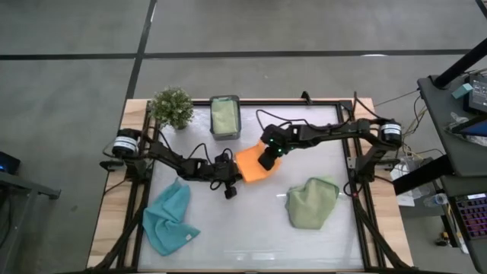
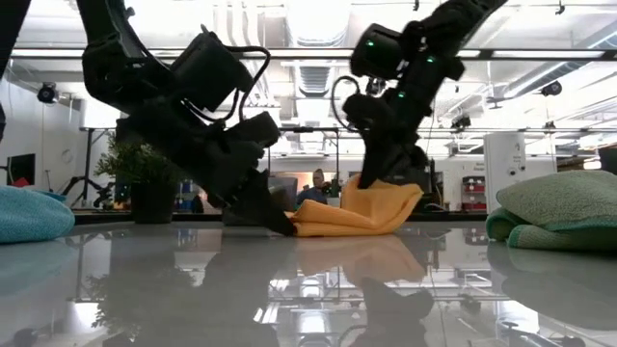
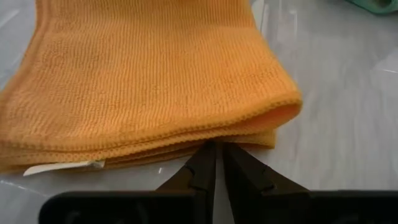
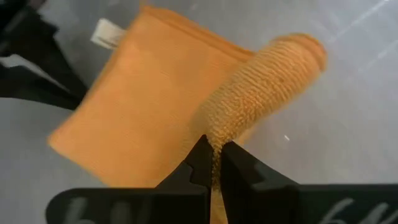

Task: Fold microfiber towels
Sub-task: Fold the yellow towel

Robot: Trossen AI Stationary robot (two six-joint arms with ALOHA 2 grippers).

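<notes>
Near the middle of the table (image 1: 228, 228), slightly toward its far edge, lies the orange towel (image 1: 253, 165), folded into several layers with a white label showing at one edge. The right gripper (image 4: 212, 163) is closed on a raised fold of the orange towel, which lifts that portion clear of the flat layers beneath. The left gripper (image 3: 216, 163) rests low at the towel's near-left folded edge with its fingers nearly together; whether it pinches cloth cannot be told. One light blue towel (image 1: 168, 218) lies crumpled near the near-left corner. One sage green towel (image 1: 312, 202) lies bunched toward the near-right side. A second sage green towel (image 1: 224, 116) sits inside the dark grey box (image 1: 225, 100) at the far edge, just beside the potted plant (image 1: 172, 106)
</notes>
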